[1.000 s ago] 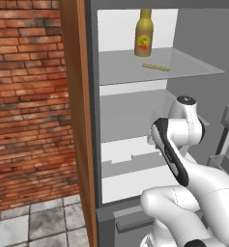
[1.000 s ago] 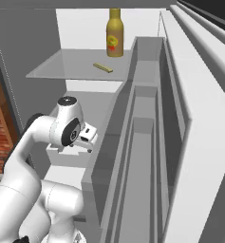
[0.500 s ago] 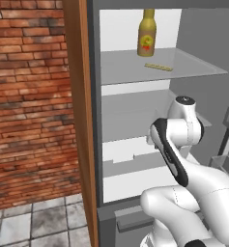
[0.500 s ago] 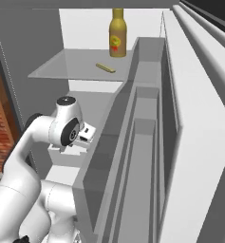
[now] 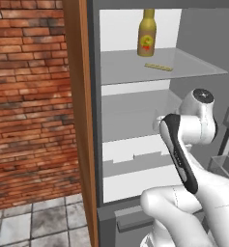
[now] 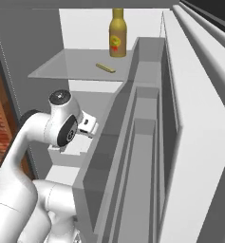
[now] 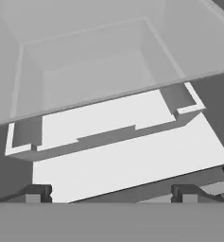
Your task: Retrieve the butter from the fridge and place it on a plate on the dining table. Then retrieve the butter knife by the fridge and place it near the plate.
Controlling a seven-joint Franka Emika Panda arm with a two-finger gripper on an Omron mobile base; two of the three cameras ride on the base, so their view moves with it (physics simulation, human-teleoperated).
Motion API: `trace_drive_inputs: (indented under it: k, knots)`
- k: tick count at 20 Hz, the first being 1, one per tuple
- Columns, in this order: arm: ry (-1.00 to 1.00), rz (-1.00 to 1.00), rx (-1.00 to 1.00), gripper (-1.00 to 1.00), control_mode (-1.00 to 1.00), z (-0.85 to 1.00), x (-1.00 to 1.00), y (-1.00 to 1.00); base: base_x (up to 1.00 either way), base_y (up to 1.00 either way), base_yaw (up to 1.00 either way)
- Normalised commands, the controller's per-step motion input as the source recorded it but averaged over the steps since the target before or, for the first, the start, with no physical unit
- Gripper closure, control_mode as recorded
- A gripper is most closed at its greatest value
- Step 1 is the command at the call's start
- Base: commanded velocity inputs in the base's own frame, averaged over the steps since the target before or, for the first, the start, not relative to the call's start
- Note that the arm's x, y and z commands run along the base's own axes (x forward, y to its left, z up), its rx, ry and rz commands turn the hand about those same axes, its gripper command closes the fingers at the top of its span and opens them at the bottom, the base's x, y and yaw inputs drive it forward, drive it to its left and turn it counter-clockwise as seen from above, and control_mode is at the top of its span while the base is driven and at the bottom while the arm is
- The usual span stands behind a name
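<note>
— Where's the butter, can you see it from there?

— I think so. The fridge (image 5: 94,120) stands open, and on its upper glass shelf (image 5: 135,67) there's a thin yellowish stick (image 5: 158,67) lying flat, just in front of a tall amber bottle (image 5: 146,33) with a yellow label. From the other side it's the same: the stick (image 6: 106,68) lies on the shelf a little to the left of the bottle (image 6: 116,34), not touching it. It's small and I can't make out more than its colour, so I'd only say it looks like the butter.

— And the arm?

— The white arm (image 5: 186,154) is bent up in front of the open fridge, its hand reaching into the level below that glass shelf. The stick is well above it.

— Is it holding anything?

— No. In the hand's own view the two dark finger tips (image 7: 38,194) sit far apart at the bottom, the gripper (image 7: 111,194) wide open with nothing between the tips. Ahead of them is a white shelf (image 7: 127,165) and behind it a pale drawer front (image 7: 104,125) with notched corners.

— What's around the fridge?

— A brown wooden panel (image 5: 79,111) runs up its left edge, then a red brick wall (image 5: 29,106) and grey floor tiles (image 5: 34,224). On the right the open door's grey bins (image 6: 142,156) run alongside the arm.
</note>
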Motion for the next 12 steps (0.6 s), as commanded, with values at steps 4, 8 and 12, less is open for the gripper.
trace_drive_inputs:
  k: [4,8,12]
  knots:
    - [-0.54,0.06,-0.06,-1.00,-1.00,0.64,0.00,-0.39,0.00,0.00,0.00]
    - [-0.23,0.00,-0.25,-1.00,-1.00,0.64,0.00,-0.15,0.00,0.00,0.00]
    - [-0.01,0.00,-0.26,-1.00,-1.00,0.63,0.02,0.00,0.00,0.00,0.00]
